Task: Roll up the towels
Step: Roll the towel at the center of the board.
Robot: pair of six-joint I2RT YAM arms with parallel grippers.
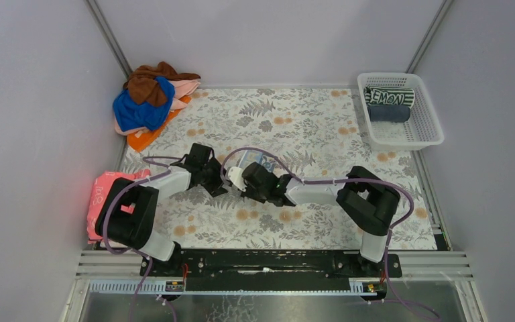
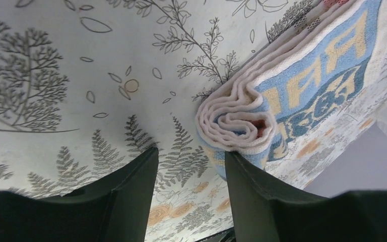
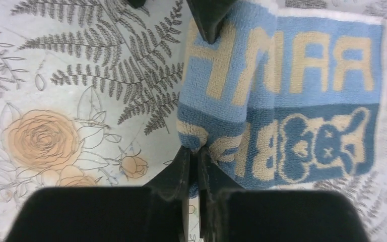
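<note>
The letter-printed blue, cream and white towel (image 1: 253, 159) lies partly rolled on the flowered mat. In the left wrist view its spiral end (image 2: 234, 121) faces me. My left gripper (image 2: 191, 164) is open, and its right finger (image 2: 254, 194) touches the roll's near side. My right gripper (image 3: 197, 151) is shut on a pinched fold at the towel's (image 3: 287, 96) near left corner. In the top view the left gripper (image 1: 214, 176) and right gripper (image 1: 245, 176) meet at the towel. More towels, brown, blue, pink and orange, are piled (image 1: 149, 104) at the back left.
A white lattice basket (image 1: 429, 127) at the back right holds a striped green-white roll (image 1: 389, 97) and a dark grey roll (image 1: 389, 113). A reddish-pink flat item (image 1: 102, 191) lies at the left edge beside the left arm. Walls close in the mat on three sides.
</note>
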